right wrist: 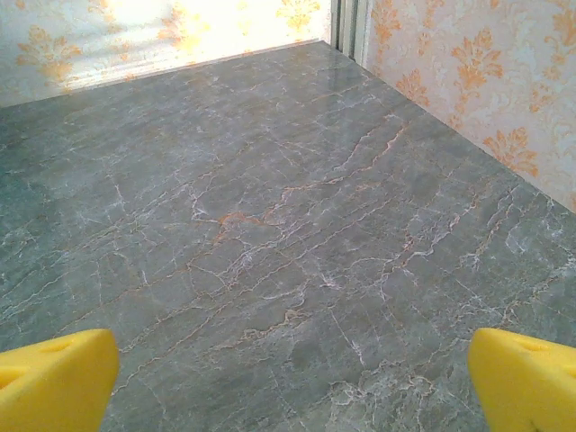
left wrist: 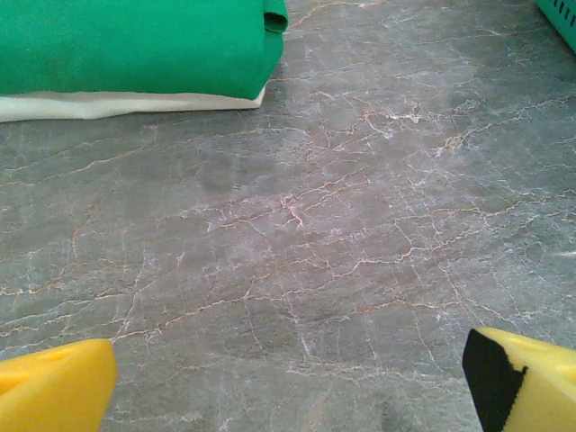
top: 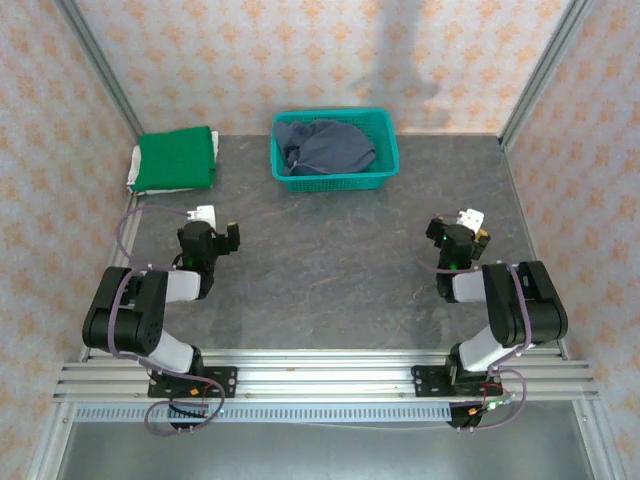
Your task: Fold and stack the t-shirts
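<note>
Grey marbled table [top: 330, 270] boxed in by walls [top: 320, 50] papered in a pale orange floral print, seen from above. A teal mesh basket [top: 335, 183] sits at the back of the table, near the middle. A slate-blue tee [top: 330, 145] lies crumpled inside the basket. Left of the basket, well apart from it, a folded green tee [top: 175, 158] rests on top of a folded white tee [top: 133, 168], whose edge peeks out on the side away from the basket.

The left gripper [top: 218, 222] hovers in front of the basket and to its left, jaws spread wide and holding nothing. The green tee lies ahead of it, toward the back of the table and apart from it. The right gripper [top: 458, 222] hovers in front of the basket and to its right, jaws also wide and holding nothing, well apart from every tee.

From the left wrist, two yellow fingers [left wrist: 54, 391] frame bare table, with the green tee [left wrist: 135, 45] over the white tee [left wrist: 108, 105] at top left and a corner of the basket [left wrist: 562, 13] at top right. From the right wrist, yellow fingers [right wrist: 54, 382] frame bare table running to the wall
</note>
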`<state>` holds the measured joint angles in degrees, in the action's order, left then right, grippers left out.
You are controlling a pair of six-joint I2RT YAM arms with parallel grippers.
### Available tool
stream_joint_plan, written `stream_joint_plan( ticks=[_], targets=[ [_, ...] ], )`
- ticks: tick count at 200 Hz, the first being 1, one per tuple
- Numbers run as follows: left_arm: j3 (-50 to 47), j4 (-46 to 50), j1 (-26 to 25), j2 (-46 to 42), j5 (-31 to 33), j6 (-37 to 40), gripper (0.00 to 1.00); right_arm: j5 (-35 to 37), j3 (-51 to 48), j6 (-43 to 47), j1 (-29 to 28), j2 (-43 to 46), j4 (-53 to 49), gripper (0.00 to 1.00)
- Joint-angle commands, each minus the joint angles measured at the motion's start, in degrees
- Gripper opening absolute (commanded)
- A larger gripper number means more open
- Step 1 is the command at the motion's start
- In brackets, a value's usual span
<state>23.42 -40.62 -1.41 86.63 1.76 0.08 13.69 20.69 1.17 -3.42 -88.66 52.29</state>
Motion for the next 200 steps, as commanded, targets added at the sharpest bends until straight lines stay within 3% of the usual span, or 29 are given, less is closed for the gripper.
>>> stream_joint_plan(
  ticks=[1, 145, 156, 168, 183, 200],
  targets=[
    [1.19, -1.57, -0.08, -0.85, 0.17, 0.87, 1.00, -0.38, 0.49, -0.35, 0.23, -0.04, 0.70, 0.99],
    [2.06, 0.04, -0.08, -1.76, -0.39, 1.13, 1.00, -0.73, 0.28, -0.24, 0.22, 1.03, 0.67, 0.99],
    [7.01, 12.14, -0.19, -5.57, -0.11, 0.87, 1.00, -1.42, 1.29, 0.59, -0.08, 4.95, -4.54, 0.99],
    [12.45, 24.39, -0.24, -9.79, 2.26, -1.62, 1.00, -0.87, 4.95, -0.81, -0.45, 11.29, -17.86, 0.99],
    [14.40, 30.75, -0.50, -16.22, 1.23, -4.54, 1.00, -2.39, 10.58, -3.42, -0.45, 17.74, -34.88, 0.99],
    [18.05, 38.62, -1.42, -22.59, 0.62, -9.88, 1.00, -8.58, 15.63, -5.14, -0.45, 23.09, -46.08, 0.99]
  ],
)
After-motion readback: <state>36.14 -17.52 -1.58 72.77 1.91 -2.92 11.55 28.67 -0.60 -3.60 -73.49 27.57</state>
